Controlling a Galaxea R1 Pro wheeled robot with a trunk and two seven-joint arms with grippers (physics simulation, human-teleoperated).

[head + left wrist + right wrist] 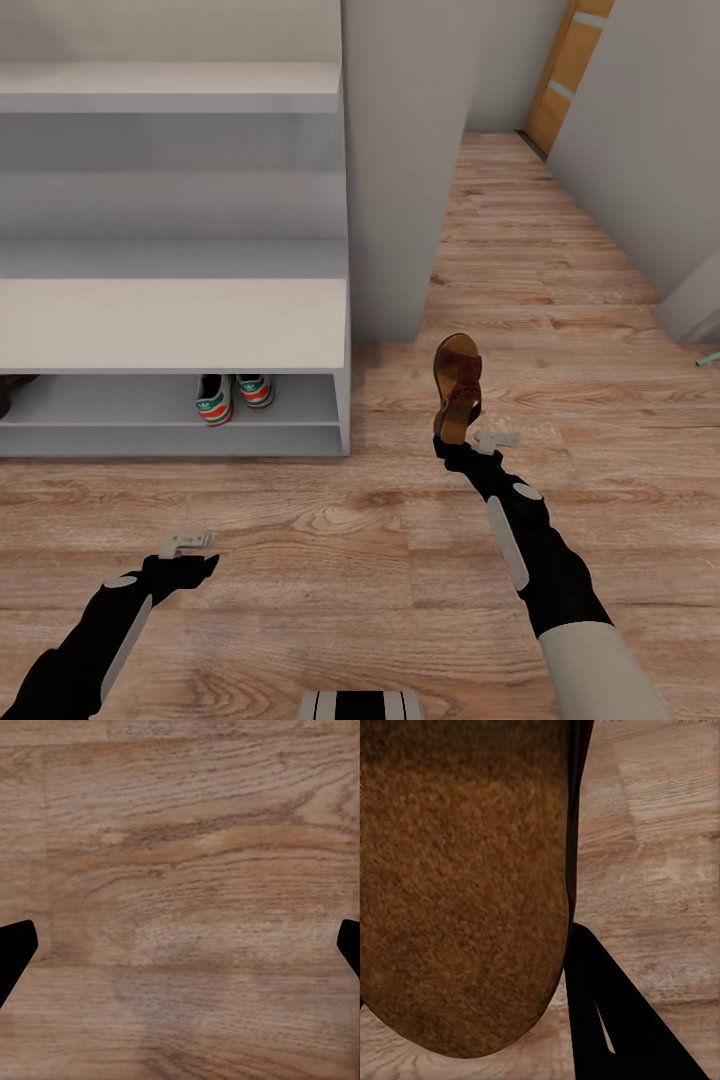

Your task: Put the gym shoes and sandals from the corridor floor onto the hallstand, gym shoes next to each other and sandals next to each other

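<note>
My right gripper (pixel 452 437) is shut on the heel end of a dark-brown sandal (pixel 458 383), holding it tilted up above the corridor floor (pixel 560 330), right of the hallstand (pixel 170 320). Its tan sole (pixel 457 885) looms close in the right wrist view, with one black finger (pixel 604 1016) beside it. The two gym shoes (pixel 214 399) (pixel 254 389) stand side by side on the hallstand's lower shelf. A dark-brown shape (pixel 12 388) on that shelf's left end is cut by the frame. My left gripper (pixel 205 566) hangs open and empty over bare planks (pixel 180 870).
A grey wall block (pixel 400 200) rises right behind the hallstand's right end. The corridor runs on to an orange door (pixel 565 70). A small teal item (pixel 708 357) lies by the right wall. My base (pixel 360 703) shows at the frame's lower edge.
</note>
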